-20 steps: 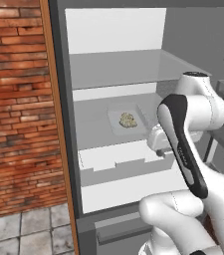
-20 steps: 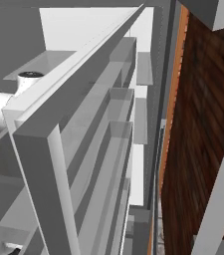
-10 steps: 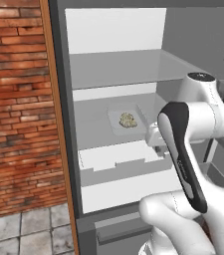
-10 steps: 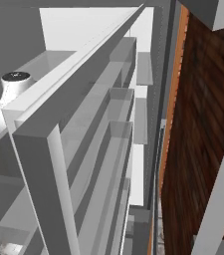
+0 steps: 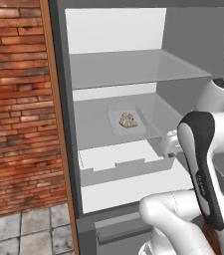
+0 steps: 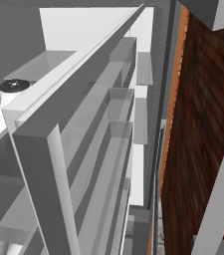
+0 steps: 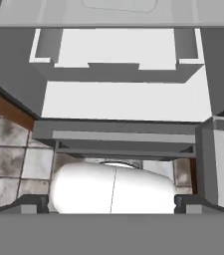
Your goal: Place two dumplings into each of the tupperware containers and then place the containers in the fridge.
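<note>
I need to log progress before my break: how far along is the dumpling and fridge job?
One tupperware container with dumplings already sits on a shelf of the open fridge. The claw is open and empty, facing the fridge's drawer. I cannot see a second container.

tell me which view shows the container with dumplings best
The left base view: the tupperware container sits flat on the fridge's middle glass shelf, dumplings inside. The hand view catches just its front edge at the top. In the right base view the fridge door blocks it.

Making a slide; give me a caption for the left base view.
Open fridge with a container of dumplings on its middle shelf.
</note>
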